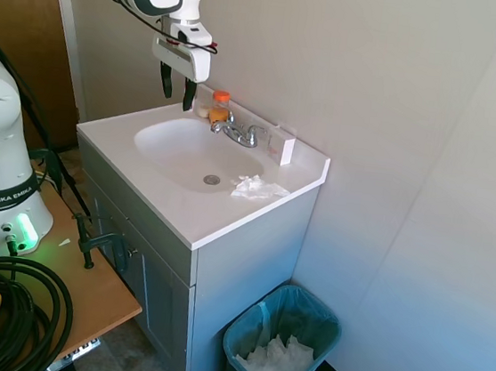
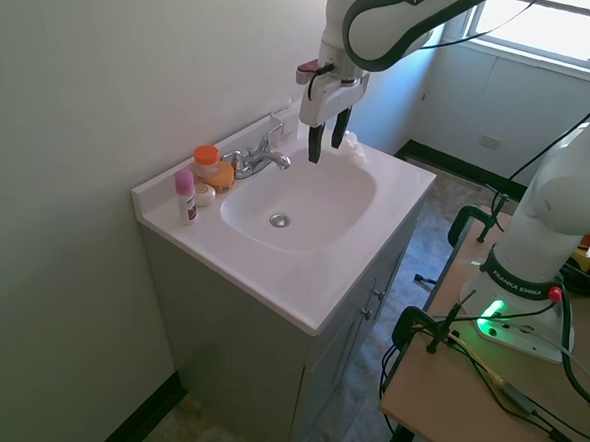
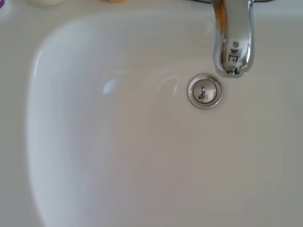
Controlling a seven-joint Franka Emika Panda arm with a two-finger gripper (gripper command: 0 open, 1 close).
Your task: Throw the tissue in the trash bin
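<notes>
Bin point(image 1: 281, 343) on the floor beside the vanity, teal, bag-lined, crumpled white paper inside. Tissue point(image 1: 258, 187) lies on the countertop point(image 1: 227, 214) at the basin's point(image 1: 194, 151) edge, on the bin side. Gripper point(image 1: 176, 89) hangs above the basin's far side near the faucet point(image 1: 236, 131), fingers apart, holding nothing. Tissue is well apart from the fingers, across the basin. Wrist view: drain point(image 3: 204, 91) and faucet spout only.

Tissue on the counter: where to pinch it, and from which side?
Pinch the raised crumpled middle of the tissue, probably straight from above: it lies low on the vanity counter, with ragged thin edges. The gripper hangs open over the sink basin.
</notes>
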